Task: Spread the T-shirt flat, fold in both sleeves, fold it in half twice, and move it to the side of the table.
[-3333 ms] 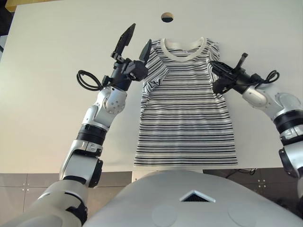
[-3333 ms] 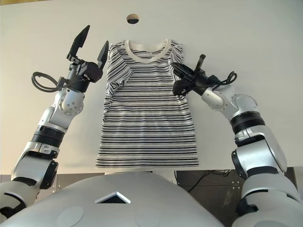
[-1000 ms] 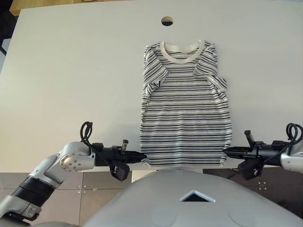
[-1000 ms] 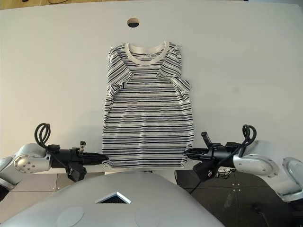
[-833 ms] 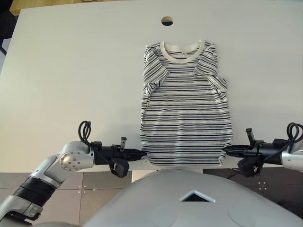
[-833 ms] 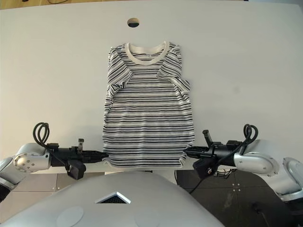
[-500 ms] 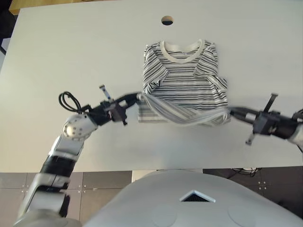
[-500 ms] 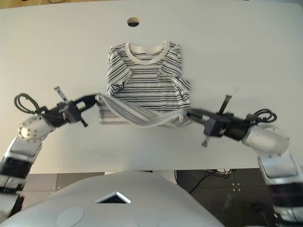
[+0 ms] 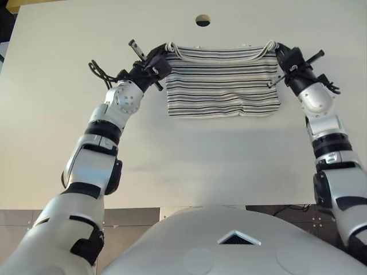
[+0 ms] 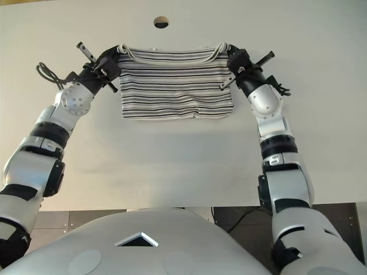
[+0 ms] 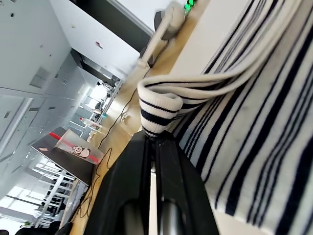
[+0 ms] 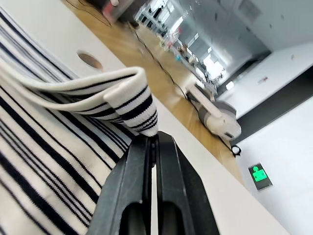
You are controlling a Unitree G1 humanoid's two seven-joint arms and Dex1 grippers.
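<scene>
Your T-shirt lies doubled over at the 12 o'clock end of the table, just near of the round hole. Your left tool is clamped on the shirt's hem corner at 10 o'clock. Your right tool is clamped on the hem corner at 2 o'clock. The folded edge faces 6 o'clock.

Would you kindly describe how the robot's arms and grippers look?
The left arm and right arm are silver-grey rounded segments with black joint bands. The left gripper and right gripper are black with slim fingers, and a looped black cable sits at each wrist.
</scene>
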